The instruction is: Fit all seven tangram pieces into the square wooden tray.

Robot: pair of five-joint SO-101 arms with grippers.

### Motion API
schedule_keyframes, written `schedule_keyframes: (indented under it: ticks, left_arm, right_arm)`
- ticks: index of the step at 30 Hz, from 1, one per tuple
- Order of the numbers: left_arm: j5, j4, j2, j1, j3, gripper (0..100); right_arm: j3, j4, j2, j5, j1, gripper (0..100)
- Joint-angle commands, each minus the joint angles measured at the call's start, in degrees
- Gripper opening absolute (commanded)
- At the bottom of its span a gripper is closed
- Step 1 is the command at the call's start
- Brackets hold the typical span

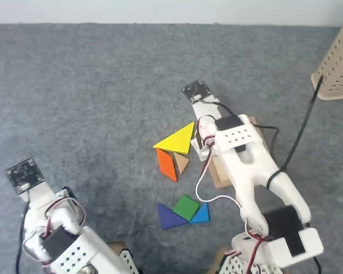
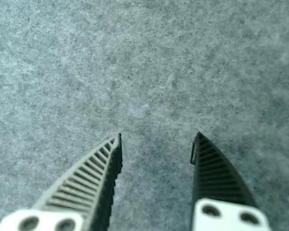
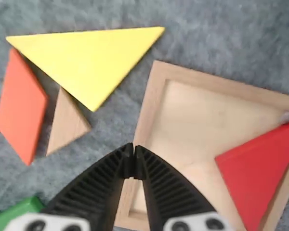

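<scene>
Right gripper pinched shut above the wooden tray's left rim.
I see a smooth red triangle lying flat inside; my left gripper hangs spread over fuzzy grey felt, near left.

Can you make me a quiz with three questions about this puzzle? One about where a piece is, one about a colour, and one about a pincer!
1. Where is the red triangle?
A. inside the wooden tray
B. up in the air
C. gripped by a pincer

2. What colour is the square piece?
A. yellow
B. red
C. green

3. How is the right pincer?
A. wide open
B. shut, with nothing in it
C. shut on a piece

Answers:
1 A: the right wrist view shows it lying flat within the tray's rim.
2 C: the high view shows a green square.
3 B: its tips meet with nothing between them.
</scene>
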Motion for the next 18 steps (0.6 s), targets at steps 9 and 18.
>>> schedule_keyframes:
  ticks: [9, 18]
  left_arm:
    - [0.53, 0.18, -0.62, 0.09, -1.1, 23]
    - [0.53, 0.18, -0.62, 0.09, -1.1, 23]
  right_arm:
    - [11.43, -5.14, -3.65, 0.18, 3.91, 1.3]
    - [11.6, -8.04, 2.07, 0.09, -5.32, 1.3]
